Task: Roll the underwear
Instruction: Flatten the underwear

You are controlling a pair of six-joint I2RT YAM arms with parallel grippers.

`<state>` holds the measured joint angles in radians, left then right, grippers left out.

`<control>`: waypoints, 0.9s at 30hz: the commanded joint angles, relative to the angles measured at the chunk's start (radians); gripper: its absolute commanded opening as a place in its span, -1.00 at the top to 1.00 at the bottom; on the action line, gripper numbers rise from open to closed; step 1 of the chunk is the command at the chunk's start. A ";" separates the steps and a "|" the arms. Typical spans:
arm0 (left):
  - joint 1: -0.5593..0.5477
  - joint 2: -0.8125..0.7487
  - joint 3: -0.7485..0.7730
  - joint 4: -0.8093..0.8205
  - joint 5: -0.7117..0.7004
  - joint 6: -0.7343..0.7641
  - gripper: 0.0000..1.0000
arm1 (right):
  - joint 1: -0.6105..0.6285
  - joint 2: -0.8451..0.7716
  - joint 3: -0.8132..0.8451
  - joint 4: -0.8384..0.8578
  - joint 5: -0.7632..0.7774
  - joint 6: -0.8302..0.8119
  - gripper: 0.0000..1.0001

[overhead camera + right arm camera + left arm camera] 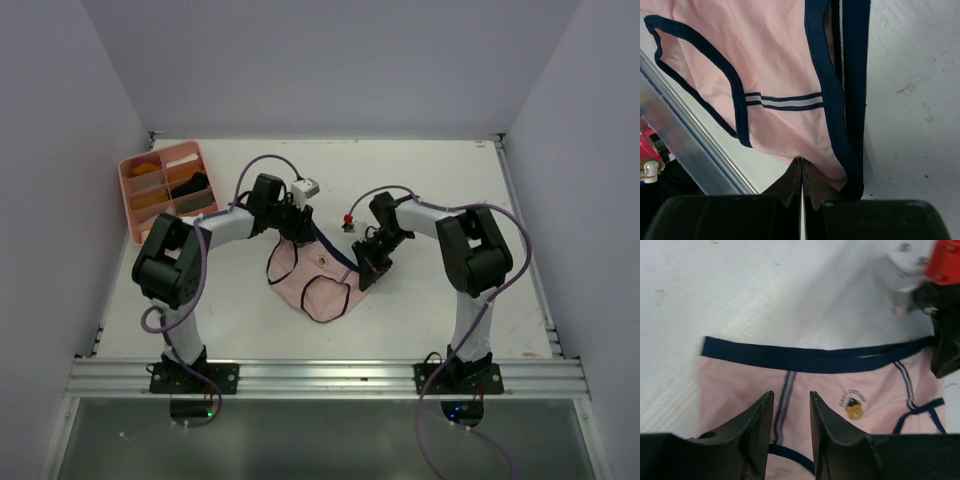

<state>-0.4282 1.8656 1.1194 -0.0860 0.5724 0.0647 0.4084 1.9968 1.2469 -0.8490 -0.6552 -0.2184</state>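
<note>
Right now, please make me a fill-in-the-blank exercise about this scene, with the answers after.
1. The underwear is pale ___ with dark edging.
2. The right gripper is ___ on its edge.
3. The left gripper has its jaws ___ above it.
4. The tray stands in the far ___ corner of the table.
Missing words: pink, shut, open, left.

Lettering (854, 393) on the pink underwear (840, 380) is too blurred to read.
</note>
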 commanded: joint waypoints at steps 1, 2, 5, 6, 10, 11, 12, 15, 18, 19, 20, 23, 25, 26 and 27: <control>0.094 0.075 0.006 0.198 0.001 -0.175 0.24 | -0.002 0.003 -0.023 0.024 -0.015 -0.001 1.00; 0.111 0.090 0.010 0.227 0.000 -0.216 0.25 | -0.003 0.010 -0.030 0.024 -0.012 -0.002 1.00; 0.172 0.154 0.042 0.217 0.033 -0.227 0.25 | -0.002 0.028 -0.049 0.016 0.000 -0.009 1.00; 0.174 0.170 0.058 0.200 0.043 -0.212 0.25 | -0.002 0.031 -0.053 0.010 -0.003 -0.010 1.00; 0.172 0.303 0.224 0.033 0.084 -0.142 0.22 | 0.006 0.024 -0.070 -0.002 -0.069 -0.024 1.00; 0.171 0.317 0.297 0.013 0.089 -0.117 0.18 | 0.023 0.007 -0.075 -0.004 -0.116 -0.047 0.99; 0.170 0.331 0.339 -0.006 0.087 -0.093 0.17 | 0.030 -0.056 -0.086 0.020 -0.147 -0.050 0.86; 0.172 0.359 0.489 -0.024 0.143 -0.040 0.05 | 0.046 -0.186 -0.110 0.054 -0.306 -0.036 0.68; 0.170 0.287 0.548 0.011 0.254 -0.055 -0.05 | 0.044 -0.300 -0.060 0.102 -0.391 0.030 0.61; 0.170 0.264 0.543 0.000 0.273 -0.055 -0.07 | 0.043 -0.326 -0.047 0.122 -0.391 0.054 0.59; 0.167 0.239 0.534 -0.012 0.290 -0.057 -0.08 | 0.041 -0.343 -0.040 0.175 -0.380 0.118 0.52; 0.160 0.117 0.410 -0.093 0.296 0.035 -0.08 | 0.021 -0.352 0.003 0.231 -0.325 0.163 0.49; 0.145 0.011 0.253 -0.084 0.290 0.067 -0.08 | 0.010 -0.288 0.045 0.240 -0.249 0.168 0.51; 0.138 -0.017 0.208 -0.080 0.270 0.066 -0.08 | 0.007 -0.255 0.058 0.258 -0.242 0.175 0.53; 0.134 -0.055 0.169 -0.069 0.267 0.054 -0.08 | 0.006 -0.222 0.084 0.271 -0.239 0.185 0.56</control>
<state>-0.2729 1.9114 1.3994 -0.1249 0.8108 0.0673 0.4271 1.6737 1.2881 -0.6525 -0.9394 -0.0937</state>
